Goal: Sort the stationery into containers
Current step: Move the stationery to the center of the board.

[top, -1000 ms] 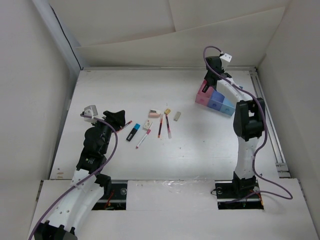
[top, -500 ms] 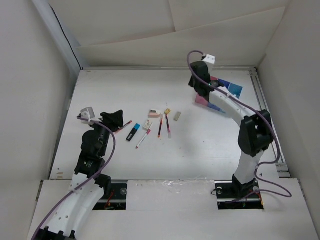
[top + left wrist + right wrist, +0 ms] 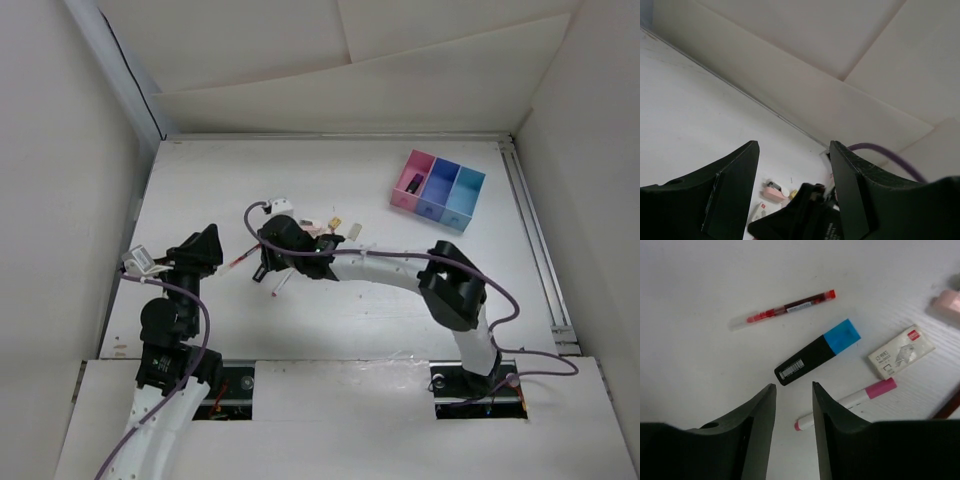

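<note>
The right gripper [image 3: 793,387] hangs low over the white table [image 3: 330,320]. Its two black fingers [image 3: 757,425] are parted by a narrow gap with nothing between them. Just ahead of that gap lies the black end of a short blue highlighter with a black body [image 3: 817,352], flat on the table and angled up to the right. Beyond it is a clear-barrelled red pen [image 3: 785,306], lying roughly parallel and apart from the highlighter. Near the right finger rests a white pen with a pink cap [image 3: 847,404], and past that a white rectangular eraser in a printed sleeve [image 3: 901,351]. None of these touch one another.

In the overhead view, the right arm reaches across the table to the left side, putting its gripper above this cluster. The left gripper [image 3: 205,245] sits to the cluster's left, raised and pointing towards the back wall. Its jaws are spread wide and empty.

The three-compartment plastic tray [image 3: 462,200], with pink, dark blue and light blue bins in a row, stands well apart at the far right of the table. A small dark item [image 3: 413,184] lies in the pink bin.
</note>
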